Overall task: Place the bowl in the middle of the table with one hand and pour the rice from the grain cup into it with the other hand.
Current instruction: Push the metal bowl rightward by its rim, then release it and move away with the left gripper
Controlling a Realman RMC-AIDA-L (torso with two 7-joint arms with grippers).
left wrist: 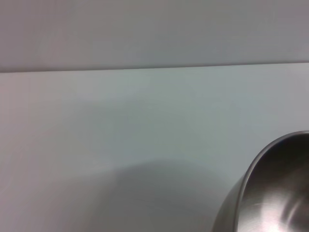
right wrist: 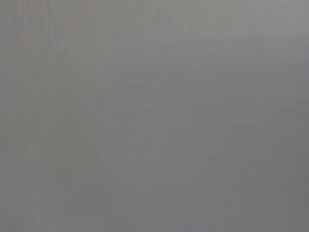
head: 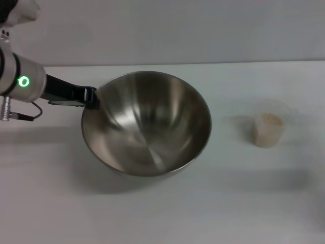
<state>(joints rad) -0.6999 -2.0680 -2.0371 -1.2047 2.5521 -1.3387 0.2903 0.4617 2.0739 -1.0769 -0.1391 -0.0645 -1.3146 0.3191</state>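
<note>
Gripping the bowl's (head: 147, 122) left rim, the left gripper (head: 91, 99) reaches in from the left in the head view, its black fingers closed on the thin steel edge. That bowl is held tilted just above the middle of the table (head: 162, 213), its open side facing the camera. Well apart to the right stands the grain cup (head: 267, 130), upright, with pale rice (head: 271, 121) inside. From the left wrist, only a curve of the bowl's rim (left wrist: 270, 193) shows above bare white table (left wrist: 120, 135). From the right wrist comes a blank grey field, so the right gripper goes unseen.
</note>
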